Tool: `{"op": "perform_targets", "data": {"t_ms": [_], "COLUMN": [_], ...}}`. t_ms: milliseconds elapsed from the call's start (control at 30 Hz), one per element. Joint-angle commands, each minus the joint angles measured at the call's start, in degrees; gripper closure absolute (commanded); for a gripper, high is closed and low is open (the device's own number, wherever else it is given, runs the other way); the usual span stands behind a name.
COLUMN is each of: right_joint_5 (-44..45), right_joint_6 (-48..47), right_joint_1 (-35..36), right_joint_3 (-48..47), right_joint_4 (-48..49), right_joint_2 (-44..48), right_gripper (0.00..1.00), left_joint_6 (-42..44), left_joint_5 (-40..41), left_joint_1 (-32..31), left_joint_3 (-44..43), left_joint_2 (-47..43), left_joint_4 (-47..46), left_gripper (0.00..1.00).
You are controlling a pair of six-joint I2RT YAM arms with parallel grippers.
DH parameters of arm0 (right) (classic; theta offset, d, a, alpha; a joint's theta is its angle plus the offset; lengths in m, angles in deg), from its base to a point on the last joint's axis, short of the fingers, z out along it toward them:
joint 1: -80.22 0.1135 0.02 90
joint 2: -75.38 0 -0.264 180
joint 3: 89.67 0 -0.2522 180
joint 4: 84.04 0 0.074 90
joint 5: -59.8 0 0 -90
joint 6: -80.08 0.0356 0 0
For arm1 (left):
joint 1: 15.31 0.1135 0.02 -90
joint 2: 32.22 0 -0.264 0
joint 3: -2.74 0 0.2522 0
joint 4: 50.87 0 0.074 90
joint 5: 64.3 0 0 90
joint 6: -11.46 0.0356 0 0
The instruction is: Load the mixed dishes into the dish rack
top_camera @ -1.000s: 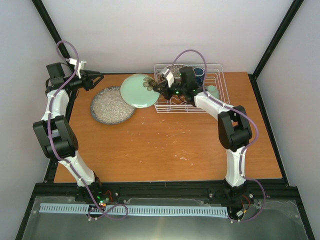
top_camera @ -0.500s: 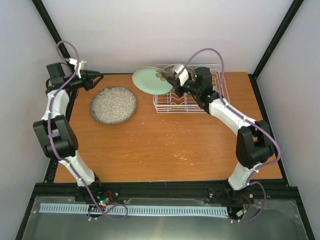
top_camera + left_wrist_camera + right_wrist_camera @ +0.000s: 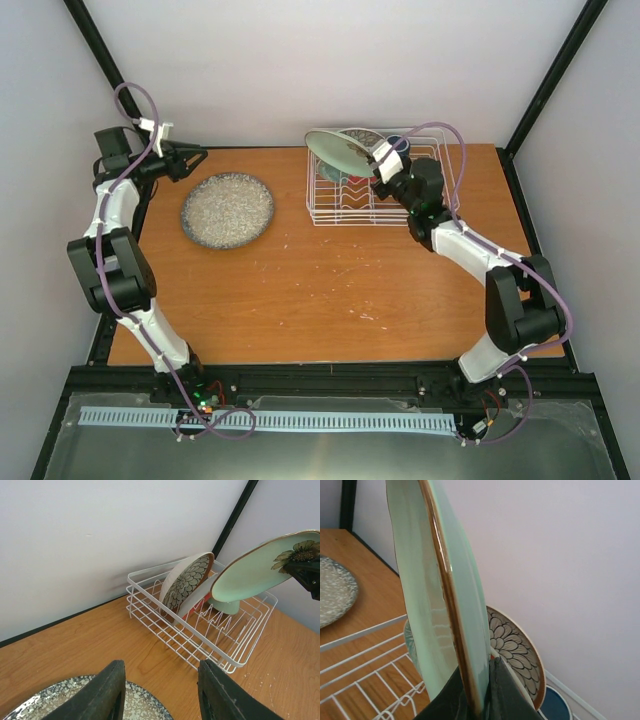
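My right gripper [image 3: 377, 165] is shut on the rim of the pale teal plate [image 3: 340, 150] and holds it tilted on edge above the left part of the white wire dish rack [image 3: 330, 212]. In the right wrist view the plate [image 3: 445, 595] stands nearly upright between my fingers. The red-rimmed petal-patterned plate [image 3: 187, 582] stands in the rack's prongs. The dark blue mug [image 3: 555, 705] and the small pale green cup [image 3: 223, 605] sit in the rack. The large speckled plate [image 3: 227, 210] lies flat on the table. My left gripper [image 3: 160, 695] is open and empty over its far edge.
The orange-brown table [image 3: 330, 290] ends at a white back wall just behind the rack. Black frame posts [image 3: 550, 80] stand at the back corners. The speckled plate also shows at the left in the right wrist view [image 3: 335, 590].
My right gripper has lifted the teal plate from beside the speckled plate, carried it right over the rack and tipped it toward upright. The left arm has not moved.
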Motion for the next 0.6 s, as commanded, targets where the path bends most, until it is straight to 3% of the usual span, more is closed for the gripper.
{"op": "perform_targets", "data": {"t_ms": [0, 567], "right_joint_5": [3.1, -6.9], "right_joint_6": [-2.7, -7.6], "right_joint_1": [-0.1, -3.9], "right_joint_3": [1.5, 1.5], "right_joint_4": [18.1, 14.4], "right_joint_2": [3.3, 0.0], "right_gripper": [0.97, 0.97], "left_joint_6": [-0.8, -0.4], "left_joint_5": [-1.2, -1.3], "left_joint_1": [0.2, 0.1], "left_joint_3": [-0.1, 0.6], "left_joint_2": [1.3, 2.2], "left_joint_4": [-1.4, -1.0], "left_gripper": [0.59, 0.59]}}
